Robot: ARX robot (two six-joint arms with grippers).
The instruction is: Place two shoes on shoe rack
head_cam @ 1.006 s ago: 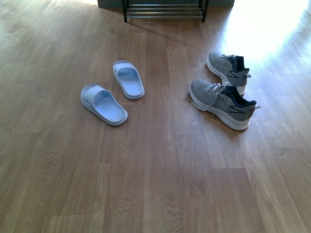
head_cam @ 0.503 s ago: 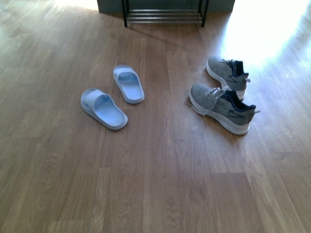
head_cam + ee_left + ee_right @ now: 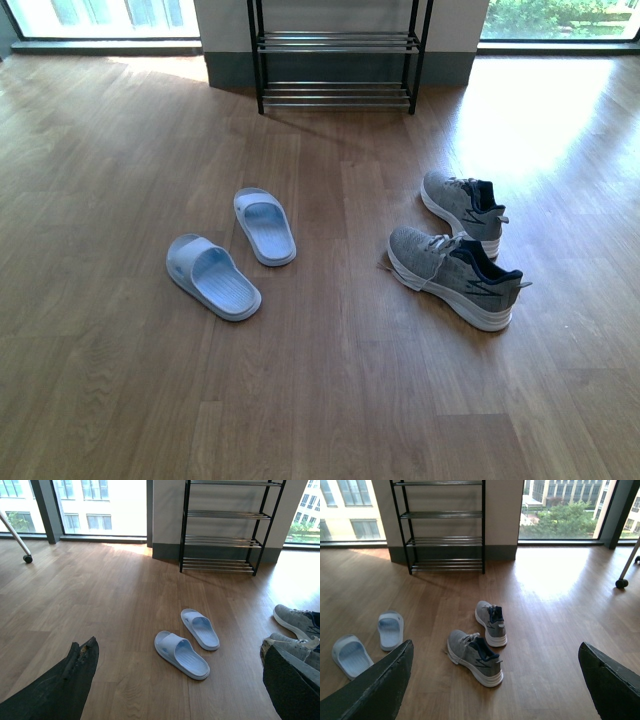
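Floor, front view: wood planks (image 3: 320,400), sunlit toward the far right.
Rack, front view: the rack (image 3: 336,60) stood against the far wall, between two windows.
Shoes, front view: both sat on the floor right of centre, well short of the rack. The near shoe (image 3: 452,275) was just beside the far shoe (image 3: 462,208).
Slides, front view: two pale blue slides (image 3: 212,275) lay left of the shoes, well apart from them.
Left wrist view: the left gripper (image 3: 178,647) was spread wide and held nothing. Its dark fingers (image 3: 70,680) framed the slides, and the shoes lay by one finger.
Right wrist view: the right gripper (image 3: 495,647) was also spread wide and held nothing. The shoes lay on the floor between its fingers, with the rack beyond.
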